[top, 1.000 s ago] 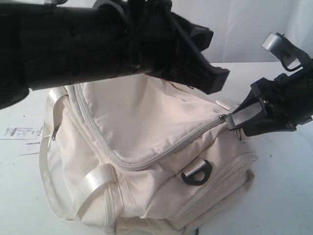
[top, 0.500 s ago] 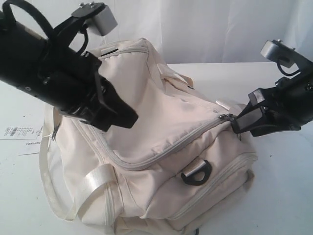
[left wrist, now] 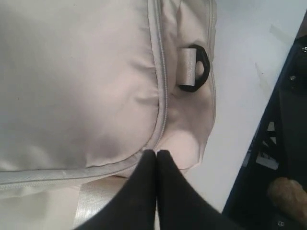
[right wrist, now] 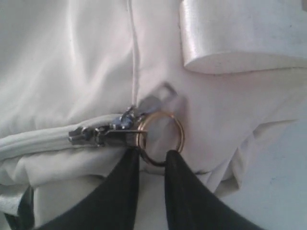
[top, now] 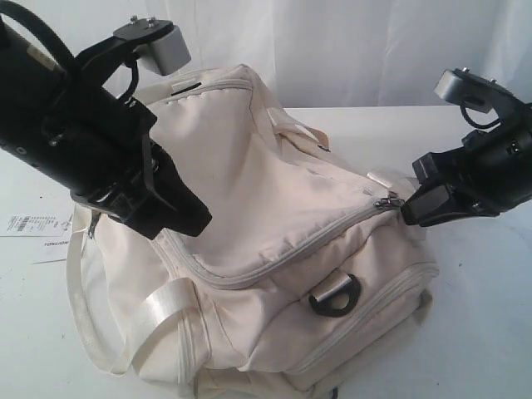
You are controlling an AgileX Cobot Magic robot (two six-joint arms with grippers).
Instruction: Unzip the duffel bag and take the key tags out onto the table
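— Unzipped yet?
— No. Duffel bag [top: 249,183] resting on table [top: 482,324], zipper [top: 324,234] closed along the visible run; key tags unseen, presumably inside.
— Grippers?
— Right gripper [right wrist: 151,153] narrowed astride pull ring [right wrist: 181,136], hold unclear; left gripper [left wrist: 156,153] pinched together, empty.

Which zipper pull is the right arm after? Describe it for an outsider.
On the cream duffel bag, follow the curved top zipper to its end nearest the right arm. The slider there carries a thin metal ring, unlike the black D-ring below.
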